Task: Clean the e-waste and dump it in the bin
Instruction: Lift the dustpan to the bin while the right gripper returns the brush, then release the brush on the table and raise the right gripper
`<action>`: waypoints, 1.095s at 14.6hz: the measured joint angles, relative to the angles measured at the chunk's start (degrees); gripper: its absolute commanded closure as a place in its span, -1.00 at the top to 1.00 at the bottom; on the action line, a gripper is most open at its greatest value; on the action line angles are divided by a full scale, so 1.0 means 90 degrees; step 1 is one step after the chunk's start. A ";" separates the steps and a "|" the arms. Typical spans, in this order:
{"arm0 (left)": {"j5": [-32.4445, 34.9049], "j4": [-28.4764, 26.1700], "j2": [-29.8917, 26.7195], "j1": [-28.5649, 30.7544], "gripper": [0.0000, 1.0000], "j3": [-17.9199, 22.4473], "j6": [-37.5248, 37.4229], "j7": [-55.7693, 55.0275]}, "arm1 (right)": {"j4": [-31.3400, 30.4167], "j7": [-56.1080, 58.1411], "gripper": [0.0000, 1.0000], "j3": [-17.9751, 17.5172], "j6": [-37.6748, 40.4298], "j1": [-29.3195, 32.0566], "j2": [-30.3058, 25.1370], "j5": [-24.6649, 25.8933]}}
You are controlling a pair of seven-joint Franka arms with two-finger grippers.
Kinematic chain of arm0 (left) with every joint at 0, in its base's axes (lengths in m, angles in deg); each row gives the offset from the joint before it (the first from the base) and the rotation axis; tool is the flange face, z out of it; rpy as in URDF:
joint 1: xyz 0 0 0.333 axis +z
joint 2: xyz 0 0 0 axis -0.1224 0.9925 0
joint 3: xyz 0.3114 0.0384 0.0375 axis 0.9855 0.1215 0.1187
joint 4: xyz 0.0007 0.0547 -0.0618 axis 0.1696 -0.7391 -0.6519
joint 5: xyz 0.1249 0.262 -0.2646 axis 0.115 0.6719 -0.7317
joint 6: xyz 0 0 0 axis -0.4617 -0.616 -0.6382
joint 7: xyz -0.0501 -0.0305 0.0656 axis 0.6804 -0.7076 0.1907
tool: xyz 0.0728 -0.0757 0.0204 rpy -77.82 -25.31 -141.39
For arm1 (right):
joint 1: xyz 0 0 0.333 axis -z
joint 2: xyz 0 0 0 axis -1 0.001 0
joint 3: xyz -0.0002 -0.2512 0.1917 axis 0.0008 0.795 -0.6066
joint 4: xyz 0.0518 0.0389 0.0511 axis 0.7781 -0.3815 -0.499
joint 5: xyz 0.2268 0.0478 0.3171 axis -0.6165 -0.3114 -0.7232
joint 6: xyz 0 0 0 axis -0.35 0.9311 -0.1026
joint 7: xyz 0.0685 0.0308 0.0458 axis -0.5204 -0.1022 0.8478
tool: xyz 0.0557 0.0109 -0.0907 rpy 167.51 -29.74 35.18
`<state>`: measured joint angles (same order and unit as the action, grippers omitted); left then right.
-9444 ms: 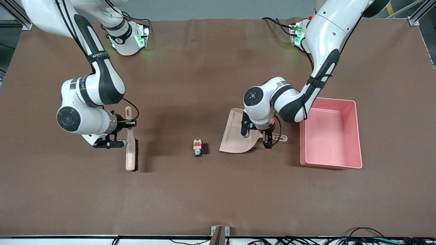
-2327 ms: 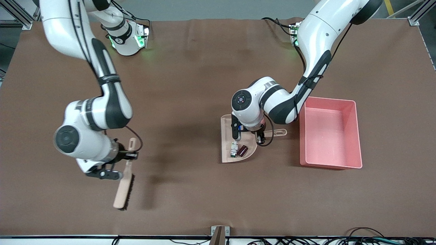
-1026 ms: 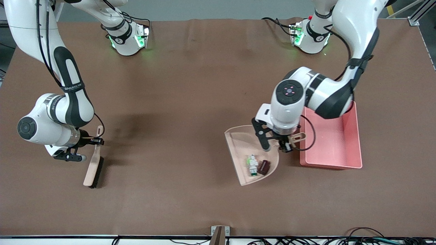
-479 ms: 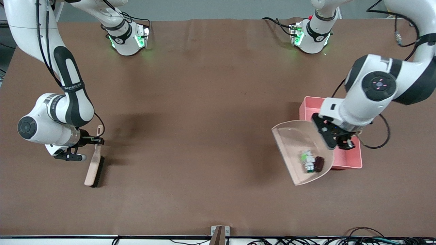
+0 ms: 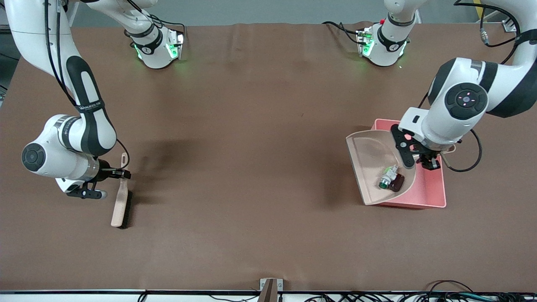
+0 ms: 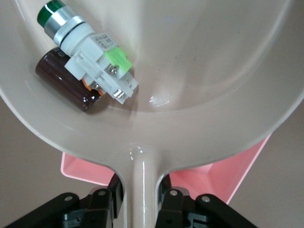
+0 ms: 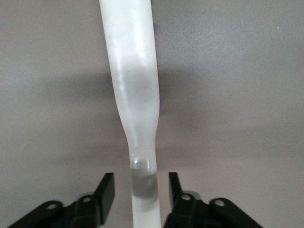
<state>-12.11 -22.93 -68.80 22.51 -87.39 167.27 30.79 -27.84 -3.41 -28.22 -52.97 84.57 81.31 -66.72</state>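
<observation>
Item: beige flat plastic dustpan, lower right of the front frame, held in the air partly over the pink rectangular plastic bin. Left gripper: fingers clenched on the dustpan's handle, seen at the bottom of the left wrist frame. Contents: the e-waste, two pieces lying touching in the rounded back of the pan, namely a white electrical component with orange parts and a green tip and a small dark maroon block; neither is in the bin yet. Item: long pale brush with dark bristles, lower left of the front frame, its tip at or near the brown bench. Right gripper: fingers opening around the brush handle; this arm looks to be letting go of the brush. Status, as judged: carry still under way, tipping pending. Risks, as judged: the pan's open edge overhangs the bench more than the bin, so tilting toward that edge would spill the pieces onto the bench; a fast tilt could bounce the component over the bin wall; a low pan could knock the bin's rim and shift it.
</observation>
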 measured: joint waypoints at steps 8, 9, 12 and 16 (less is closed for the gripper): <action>-0.0021 -0.0678 -0.0899 0.1321 -0.99 0.0029 0.0222 0.1206 | 0.0531 0.0012 1.00 -0.0034 0.0162 -0.0057 -0.0154 0.0099; -0.0021 -0.0697 -0.0911 0.1445 -0.99 0.0034 0.0297 0.1223 | 0.0710 0.0011 1.00 -0.0039 0.0445 -0.0075 -0.0219 0.0165; 0.0030 -0.0740 -0.0914 0.1744 -0.99 0.0094 0.0410 0.1304 | 0.1377 0.0011 1.00 -0.0044 0.1379 -0.0132 -0.0516 0.0298; 0.0155 -0.0817 -0.0913 0.2077 -0.99 0.0208 0.0493 0.1585 | 0.1657 0.0019 1.00 -0.0046 0.1823 -0.0222 -0.1166 0.0543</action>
<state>-10.71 -30.28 -77.02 41.20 -85.52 171.70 45.05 -12.92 -3.24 -28.63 -36.56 82.57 70.82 -61.84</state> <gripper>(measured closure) 0.661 0.000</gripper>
